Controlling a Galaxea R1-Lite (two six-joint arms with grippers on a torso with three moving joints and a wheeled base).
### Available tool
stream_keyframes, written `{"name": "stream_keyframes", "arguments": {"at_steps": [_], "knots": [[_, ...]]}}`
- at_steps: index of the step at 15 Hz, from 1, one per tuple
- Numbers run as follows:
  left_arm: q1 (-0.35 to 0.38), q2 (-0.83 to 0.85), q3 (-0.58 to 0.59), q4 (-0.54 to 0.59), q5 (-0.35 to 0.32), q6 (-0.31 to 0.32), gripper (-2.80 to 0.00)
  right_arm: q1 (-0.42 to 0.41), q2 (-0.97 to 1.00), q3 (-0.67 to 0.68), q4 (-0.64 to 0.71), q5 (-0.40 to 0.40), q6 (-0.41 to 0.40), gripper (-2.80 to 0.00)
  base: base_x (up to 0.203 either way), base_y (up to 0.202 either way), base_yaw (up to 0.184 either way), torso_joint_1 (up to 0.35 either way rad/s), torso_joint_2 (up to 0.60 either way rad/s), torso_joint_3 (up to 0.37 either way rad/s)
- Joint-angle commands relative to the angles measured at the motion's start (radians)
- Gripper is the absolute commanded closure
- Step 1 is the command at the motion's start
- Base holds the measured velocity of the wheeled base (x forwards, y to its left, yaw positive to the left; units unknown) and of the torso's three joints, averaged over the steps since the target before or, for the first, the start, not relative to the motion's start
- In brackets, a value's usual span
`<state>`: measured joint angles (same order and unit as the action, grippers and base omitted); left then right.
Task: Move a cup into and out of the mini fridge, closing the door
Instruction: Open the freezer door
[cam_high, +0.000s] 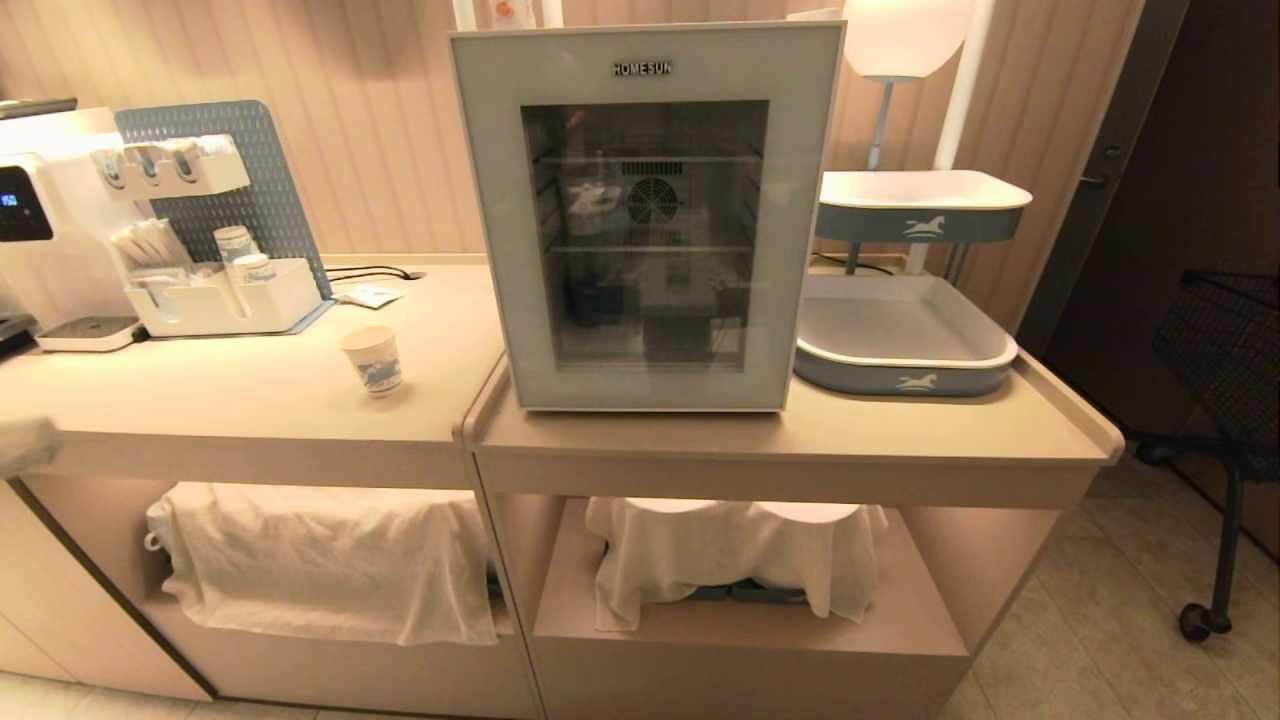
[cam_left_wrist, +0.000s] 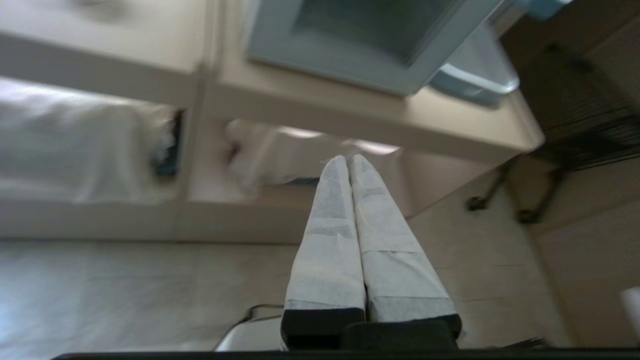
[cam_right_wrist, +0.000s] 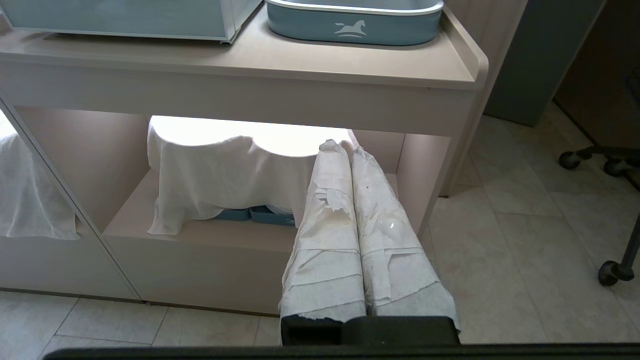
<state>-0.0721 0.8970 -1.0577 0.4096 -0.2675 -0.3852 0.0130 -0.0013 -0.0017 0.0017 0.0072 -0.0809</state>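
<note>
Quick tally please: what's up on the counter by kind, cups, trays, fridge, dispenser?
Loose printed cup: 1
Cups in the white organiser: 2 visible
Blue-grey horse-logo trays: 2, one raised on a stand
Mini fridge, door shut: 1
Water dispenser: 1
Total: 7

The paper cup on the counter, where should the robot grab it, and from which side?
Probably around the middle of its side wall, coming in level from the front. The cup stands upright and apart from the organizer behind it, narrowing toward the base, so a grip near the wider rim half should slip less; the thin wall needs a gentle squeeze.
</note>
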Motion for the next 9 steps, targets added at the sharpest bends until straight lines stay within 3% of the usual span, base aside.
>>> {"name": "stream_keyframes", "arguments": {"at_steps": [1, 2, 4, 9], "knots": [[-0.002, 0.22, -0.05, -0.127, -0.036, -0.04, 0.0, -0.001, 0.0, 0.0, 0.0, 0.0, 0.0, 0.0, 0.0, 0.0, 0.0, 0.0, 0.0, 0.0], [-0.003, 0.265, -0.066, -0.223, -0.086, -0.077, 0.0, 0.002, 0.001, 0.0, 0.0, 0.0, 0.0, 0.0, 0.0, 0.0, 0.0, 0.0, 0.0, 0.0], [-0.002, 0.322, -0.105, -0.263, -0.151, -0.111, 0.0, -0.001, 0.0, 0.0, 0.0, 0.0, 0.0, 0.0, 0.0, 0.0, 0.0, 0.0, 0.0, 0.0], [-0.003, 0.442, -0.171, -0.255, -0.159, -0.068, 0.0, 0.002, 0.0, 0.0, 0.0, 0.0, 0.0, 0.0, 0.0, 0.0, 0.0, 0.0, 0.0, 0.0]]}}
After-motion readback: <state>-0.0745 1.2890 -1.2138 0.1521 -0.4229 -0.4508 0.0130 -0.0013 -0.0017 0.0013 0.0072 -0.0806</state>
